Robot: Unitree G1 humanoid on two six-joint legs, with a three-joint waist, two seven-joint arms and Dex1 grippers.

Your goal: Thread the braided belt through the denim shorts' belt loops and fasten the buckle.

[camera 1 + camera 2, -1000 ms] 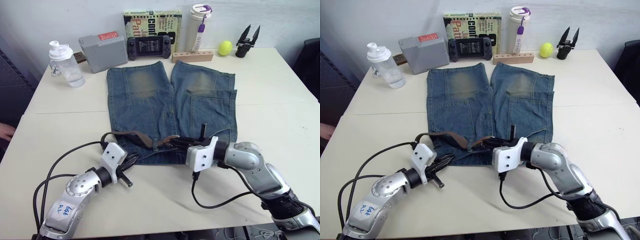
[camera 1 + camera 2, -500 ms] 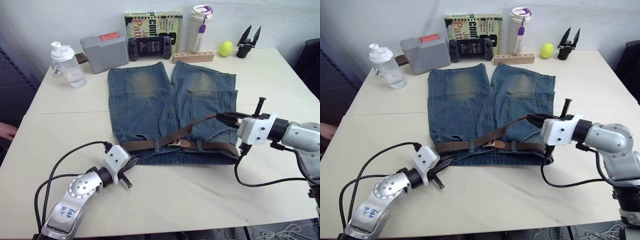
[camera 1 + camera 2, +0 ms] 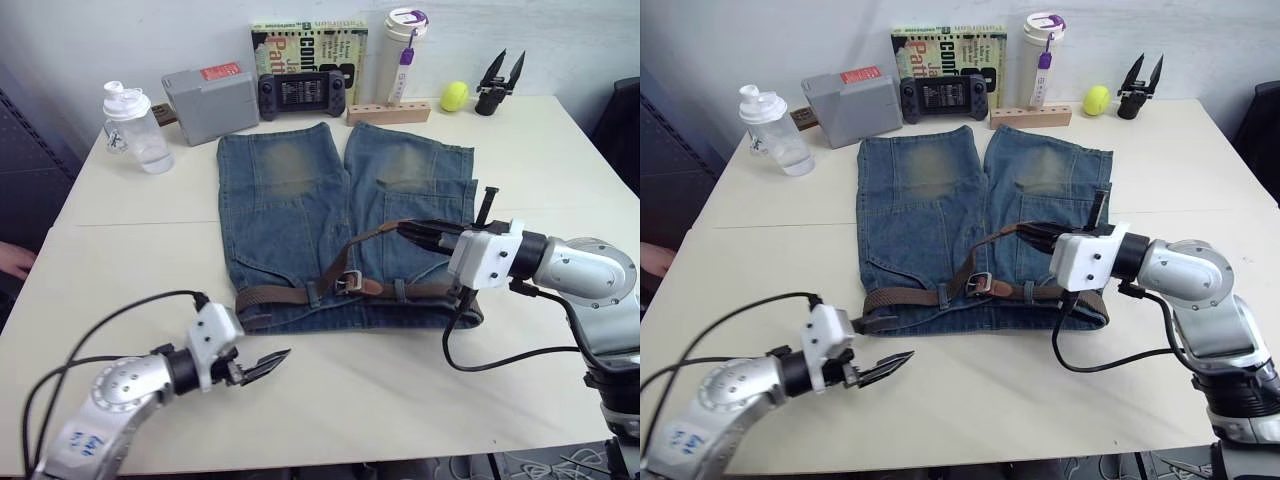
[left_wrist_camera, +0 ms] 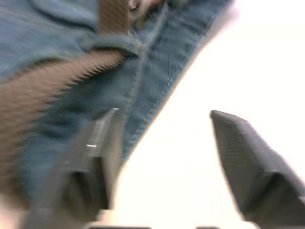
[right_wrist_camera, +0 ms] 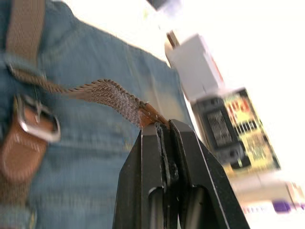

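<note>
Blue denim shorts [image 3: 340, 220] lie flat on the worktop [image 3: 540, 170], waistband toward the robot, legs pointing to the far edge. Brown belt [image 3: 300, 293] runs along the waistband, passing under the loops [image 3: 313, 293]. Buckle [image 3: 347, 283] sits near the middle of the waistband, flat on the denim. From the buckle the belt's free tail rises diagonally up and to the robot's right, off the cloth.

Right gripper [image 3: 412, 231] is clenched on the tip of that tail; the right wrist view shows the braided end pinched between the closed fingers [image 5: 145, 157], strap curving slackly back toward the buckle [image 5: 37, 121].

Left gripper [image 3: 264, 366] hovers over bare worktop just in front of the shorts' left waistband corner, released, jaws apart, holding nothing. Left wrist view shows the waistband edge and belt [image 4: 43, 90] just beyond its fingers [image 4: 243, 157].

Along the far edge: clear bottle [image 3: 132, 128], grey box [image 3: 208, 100], game controller [image 3: 303, 92], book [image 3: 308, 45], tumbler [image 3: 398, 55], wooden block [image 3: 388, 112], yellow ball [image 3: 455, 95], spare black gripper [image 3: 497, 82].
</note>
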